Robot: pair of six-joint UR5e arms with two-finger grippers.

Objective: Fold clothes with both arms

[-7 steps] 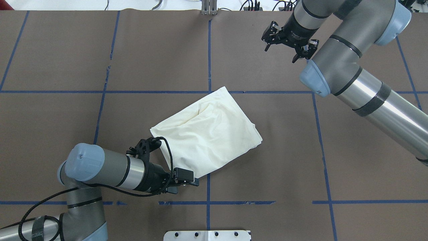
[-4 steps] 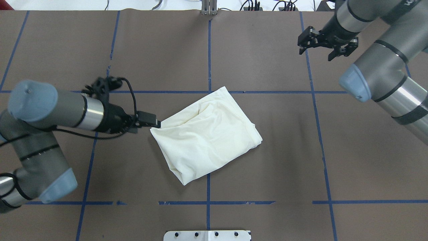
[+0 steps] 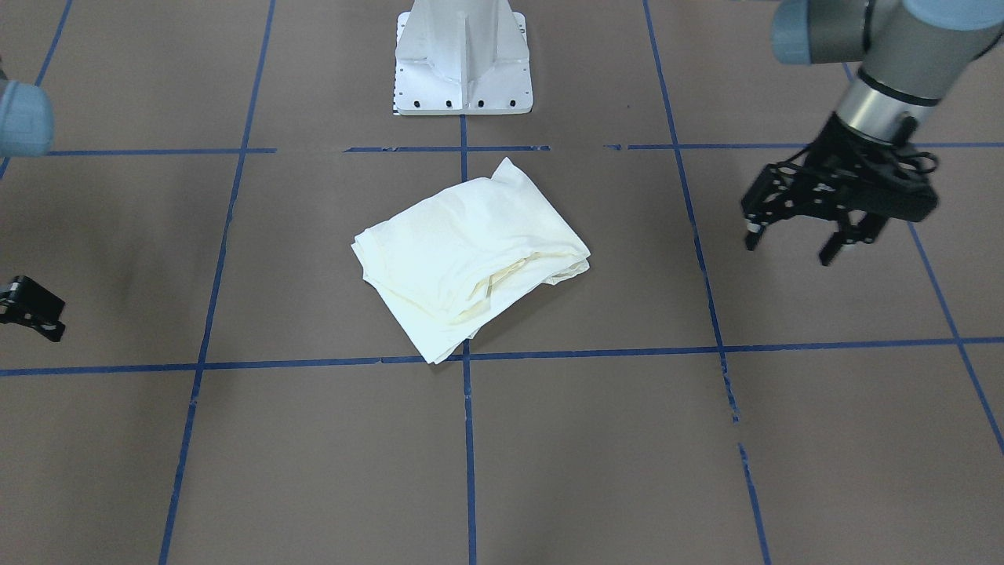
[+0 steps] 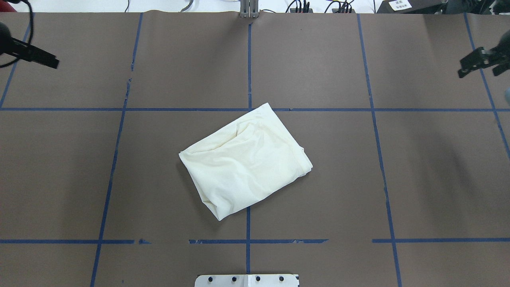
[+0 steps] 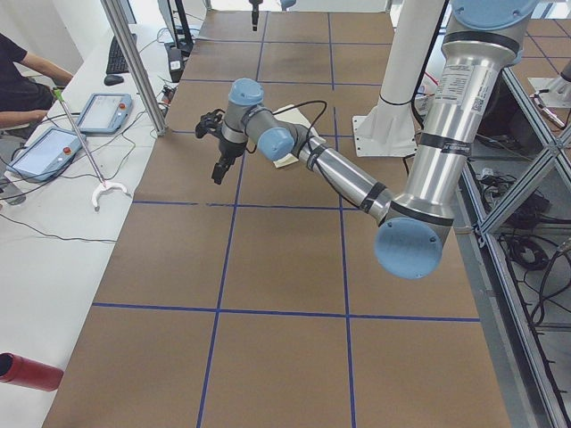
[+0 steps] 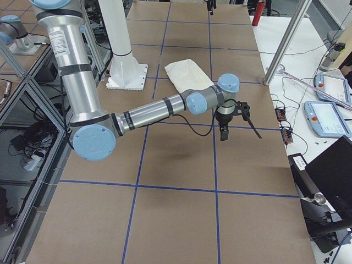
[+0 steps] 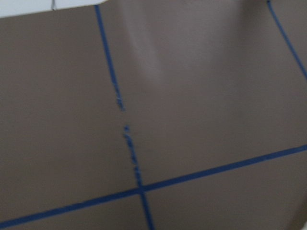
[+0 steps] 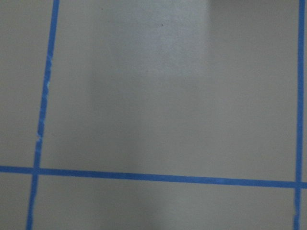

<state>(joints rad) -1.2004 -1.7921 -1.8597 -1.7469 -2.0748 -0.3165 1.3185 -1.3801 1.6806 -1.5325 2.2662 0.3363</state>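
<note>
The cream shirt [image 4: 247, 163] lies folded into a compact, tilted rectangle at the middle of the table, plain side up, with the print hidden. It also shows in the front-facing view [image 3: 471, 251]. Neither gripper touches it. My left gripper [image 3: 791, 245] hangs open and empty above the table, well off to the shirt's side; the overhead view shows it at the far-left edge [image 4: 48, 61]. My right gripper [image 4: 480, 67] is open and empty at the far-right edge, and partly in the front-facing view [image 3: 31, 310]. Both wrist views show brown table and blue tape.
The white pedestal base [image 3: 463, 63] stands at the robot's side of the table. Blue tape lines [image 4: 249, 109] grid the brown surface. In the exterior left view a side bench holds tablets [image 5: 103, 111], cables and a red cylinder [image 5: 27, 370], with an operator beside it.
My left gripper has left the shirt's near-left edge and swung out to the far left. My right arm has drawn back to the right edge. The shirt has not moved.
</note>
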